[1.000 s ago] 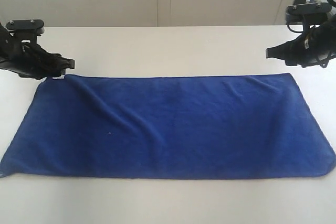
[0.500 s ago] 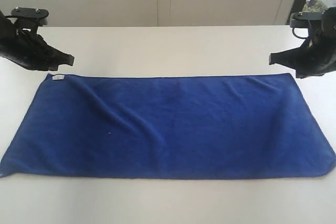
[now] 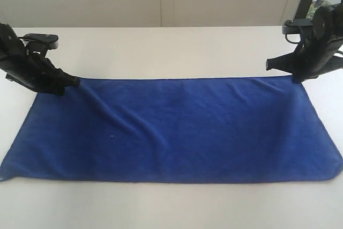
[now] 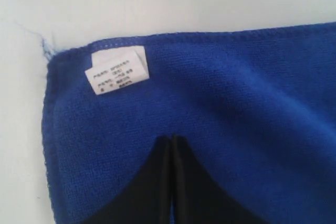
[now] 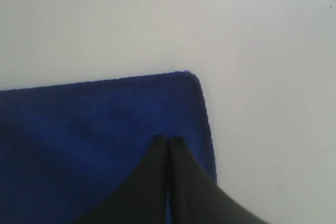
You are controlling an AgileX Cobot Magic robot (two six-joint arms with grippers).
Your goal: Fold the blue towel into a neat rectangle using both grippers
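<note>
The blue towel (image 3: 177, 130) lies flat and spread out on the white table (image 3: 171, 46). It fills the middle and lower part of the outside camera's frame. Its long side runs from the left of the frame to the right, and its short ends point to the left and right edges. Soft wrinkles run slanting across the left half. The left gripper (image 3: 72, 81) comes in from the upper left and its tip touches the towel's far left corner. The right gripper (image 3: 293, 79) comes in from the upper right and its tip touches the far right corner. In the left wrist camera the two black fingers (image 4: 157, 182) are pressed tight together, with their tips down on the blue cloth. A small white label (image 4: 117, 76) sits just inside that corner, near the tips but not touching them. In the right wrist camera the fingers (image 5: 152, 182) are pressed together too, tips on the cloth just beside the corner's edge. I cannot tell if any cloth is pinched between the fingers on either side.
</note>
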